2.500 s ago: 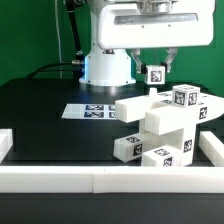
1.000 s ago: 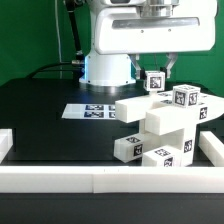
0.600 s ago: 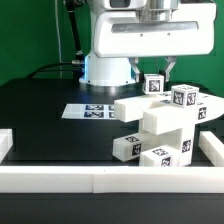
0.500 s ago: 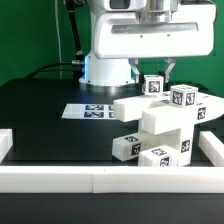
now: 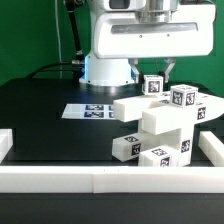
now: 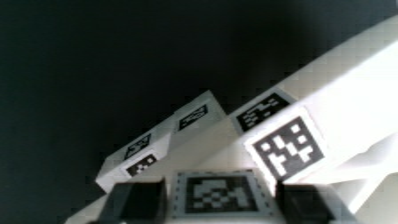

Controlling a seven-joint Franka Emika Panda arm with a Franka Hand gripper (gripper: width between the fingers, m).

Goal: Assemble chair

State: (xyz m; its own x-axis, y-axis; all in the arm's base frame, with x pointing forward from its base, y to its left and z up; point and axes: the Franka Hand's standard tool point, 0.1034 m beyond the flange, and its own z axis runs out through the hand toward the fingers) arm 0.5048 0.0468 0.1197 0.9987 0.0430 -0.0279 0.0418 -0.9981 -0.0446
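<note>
The gripper [image 5: 156,76], pinching a small tagged block [image 5: 155,84], has eased down a touch onto the chair [image 5: 160,125]. Seating looks near; the chair barely shifted

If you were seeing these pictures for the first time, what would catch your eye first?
A blocky white chair assembly dotted with black-and-white tags stands at the exterior view's right on the black table. Right above it, the gripper holds a small tagged block. The marker board lies flat behind.
</note>
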